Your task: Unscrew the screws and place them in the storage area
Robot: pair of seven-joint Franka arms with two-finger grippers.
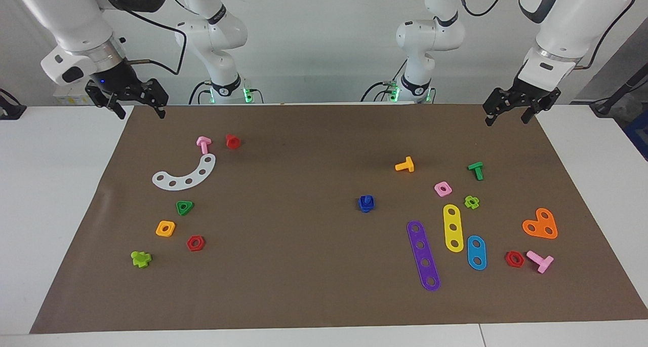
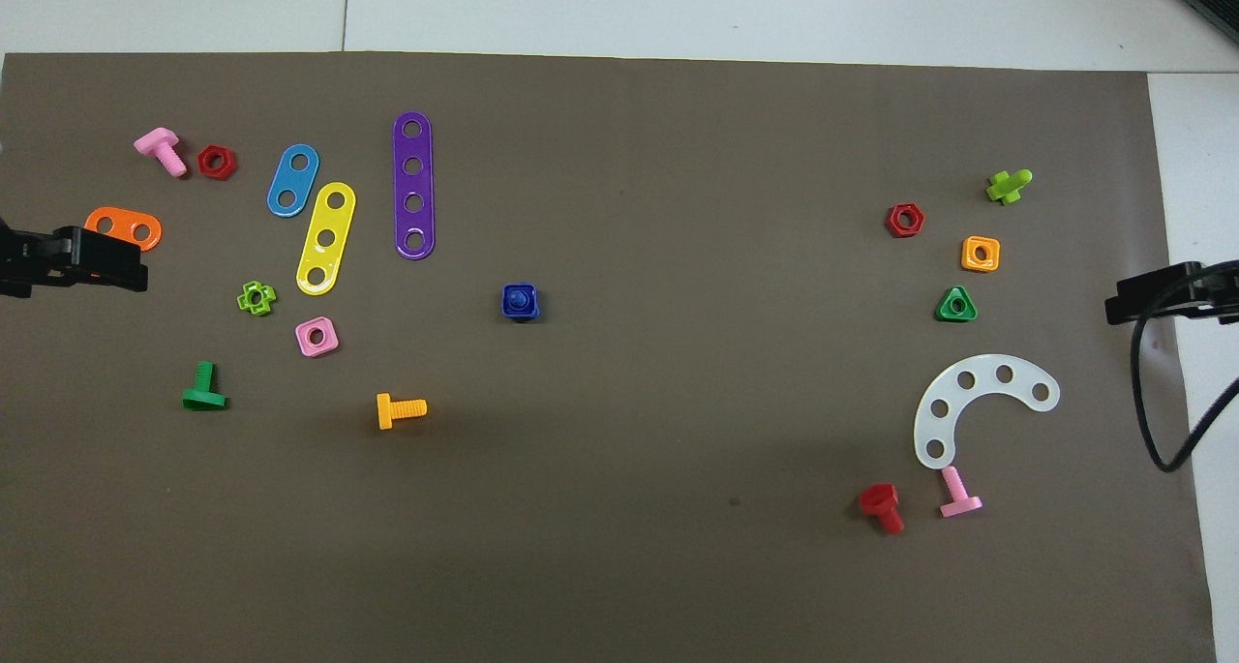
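- Plainly, nothing is in hand yet: the left pincer (image 1: 511, 111) hangs with fingers spread wide and empty over the mat's corner at the left arm's end of the worktop (image 1: 55, 195), above the orange heart plate (image 1: 540, 224).
- The right pincer (image 1: 135, 103) hangs likewise wide and empty over the mat's edge at the right arm's end.
- The blue bolt (image 1: 366, 203) sits near the mat's middle, apparently threaded through a blue square nut, well apart from both pincers and the other toys.
- I judge the task is at its start.
- Next, one pincer probably has to pin the nut while the other grips the bolt and twists.
- No storage area is marked out that I can tell.
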